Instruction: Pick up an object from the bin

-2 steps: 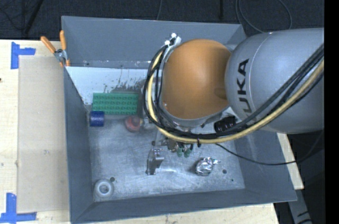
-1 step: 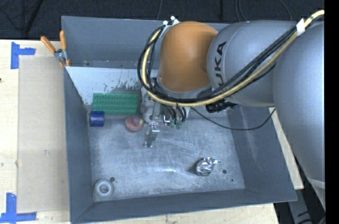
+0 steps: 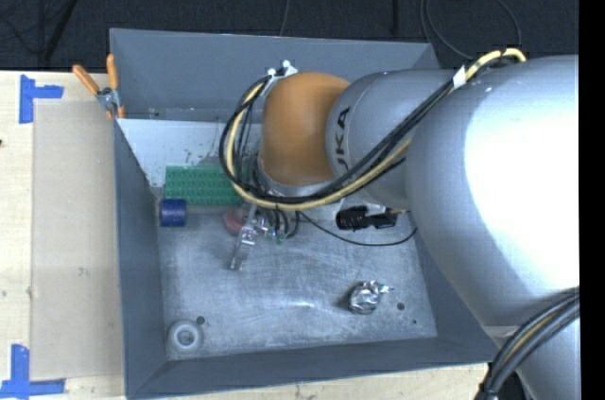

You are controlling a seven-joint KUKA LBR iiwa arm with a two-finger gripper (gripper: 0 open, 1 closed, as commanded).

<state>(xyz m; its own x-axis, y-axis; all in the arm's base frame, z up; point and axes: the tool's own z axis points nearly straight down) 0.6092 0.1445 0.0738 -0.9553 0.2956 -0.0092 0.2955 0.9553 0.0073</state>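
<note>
Jaws: low over the bin (image 3: 284, 286) floor; spread or pressed together, can't tell.
Closest: small reddish piece (image 3: 233, 221), just up-left of them.
Further left: blue cylinder (image 3: 173, 213), green studded block (image 3: 200, 185).
Risk: closing here likely grabs nothing, since the piece sits beside them.

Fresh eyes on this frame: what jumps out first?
The big silver arm with its orange wrist cover dominates the right and middle, end effector over the bin floor left of centre. A green studded block and small blue cylinder lie by the back-left wall; a crumpled silvery lump sits front-right.
</note>
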